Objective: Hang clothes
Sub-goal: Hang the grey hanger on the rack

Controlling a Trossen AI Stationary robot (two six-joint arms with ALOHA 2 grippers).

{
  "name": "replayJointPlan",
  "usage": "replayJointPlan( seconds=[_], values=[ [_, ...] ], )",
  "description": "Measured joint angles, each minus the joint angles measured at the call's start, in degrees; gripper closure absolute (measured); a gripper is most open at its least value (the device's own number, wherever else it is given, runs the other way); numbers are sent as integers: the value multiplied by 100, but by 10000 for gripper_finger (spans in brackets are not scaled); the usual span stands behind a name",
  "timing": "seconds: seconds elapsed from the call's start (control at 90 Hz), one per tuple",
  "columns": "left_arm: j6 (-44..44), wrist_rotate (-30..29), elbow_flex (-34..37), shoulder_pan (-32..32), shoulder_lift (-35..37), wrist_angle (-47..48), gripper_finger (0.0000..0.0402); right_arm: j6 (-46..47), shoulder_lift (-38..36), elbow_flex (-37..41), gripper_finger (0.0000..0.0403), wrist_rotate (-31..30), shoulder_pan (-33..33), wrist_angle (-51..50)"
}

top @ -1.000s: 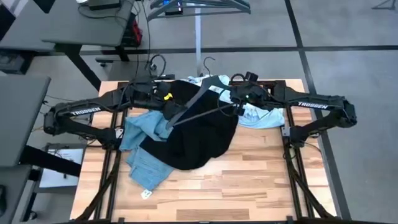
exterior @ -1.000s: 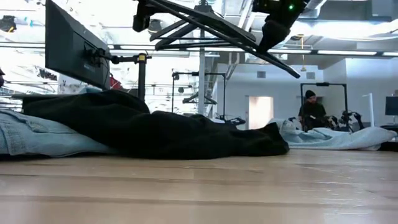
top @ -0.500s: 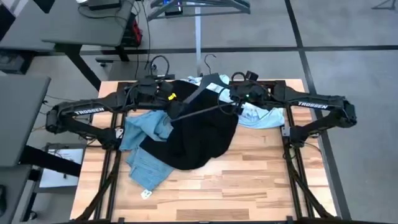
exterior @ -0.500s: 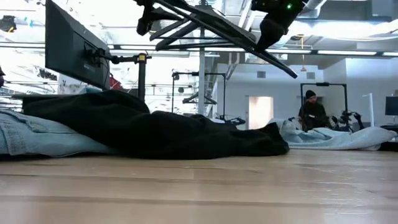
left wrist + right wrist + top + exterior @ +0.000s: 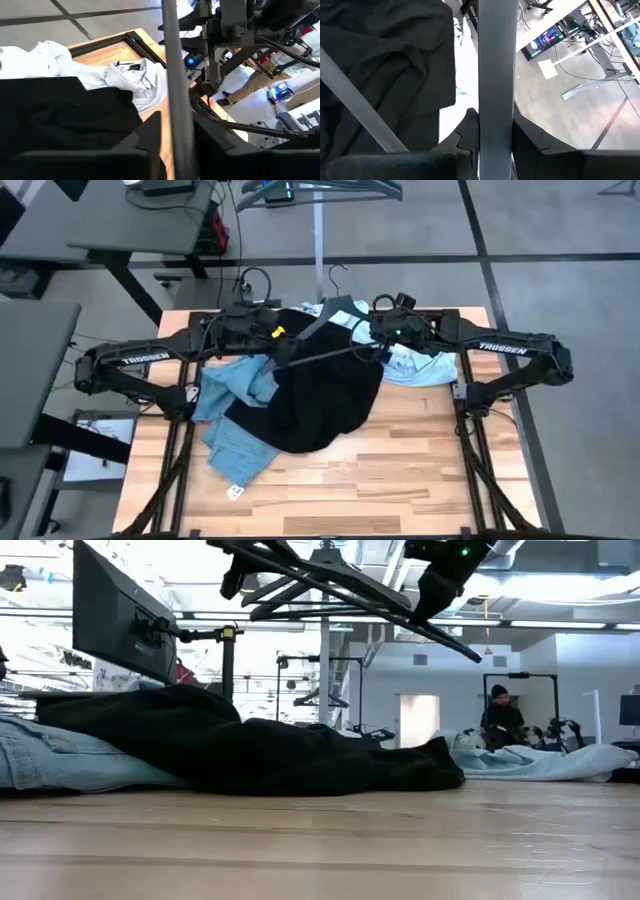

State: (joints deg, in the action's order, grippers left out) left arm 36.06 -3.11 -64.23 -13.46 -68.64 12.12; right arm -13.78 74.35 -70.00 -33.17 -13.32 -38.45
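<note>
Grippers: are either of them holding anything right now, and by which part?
Both hold one grey hanger above the clothes. The left gripper clamps its thin bottom bar; the right gripper clamps one of its flat shoulder arms.

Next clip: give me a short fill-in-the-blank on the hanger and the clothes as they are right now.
1. Both grippers, left gripper and right gripper, grip one grey ____.
2. The hanger is held ____ the table, not on it.
3. The black t-shirt lies partly over the denim ____.

Missing: hanger; above; jeans
</note>
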Motion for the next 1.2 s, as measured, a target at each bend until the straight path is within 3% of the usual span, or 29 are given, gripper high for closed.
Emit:
replayJointPlan(
  seconds=[0.267, 0.422, 0.556, 0.7, 0.889, 1.111, 1.2],
  values=[
    [-848, -131, 0, -310, 78, 221, 377, -22, -11, -116, 222, 58, 10, 10],
    [-2095, 891, 0, -752, 256, 315, 377, 230, -120, -658, 181, 656, -76, -166],
    [-2685, 2072, 0, -1403, 458, 356, 377, 967, -363, -1084, 176, 2159, -456, -364],
    [-3005, 3041, -7, -2161, 683, 321, 377, 1702, -850, -1139, 181, 3813, -1142, 78],
    [-3072, 3969, -5, -2906, 818, 322, 377, 1975, -1240, -1138, 184, 3915, -1798, 588],
    [-2904, 4686, -20, -3059, 886, -170, 377, 2148, -1289, -1139, 184, 3950, -2007, 1106],
    [-2885, 4736, -124, -3059, 961, -199, 377, 2149, -1136, -1137, 184, 4448, -2004, 1044]
  ],
)
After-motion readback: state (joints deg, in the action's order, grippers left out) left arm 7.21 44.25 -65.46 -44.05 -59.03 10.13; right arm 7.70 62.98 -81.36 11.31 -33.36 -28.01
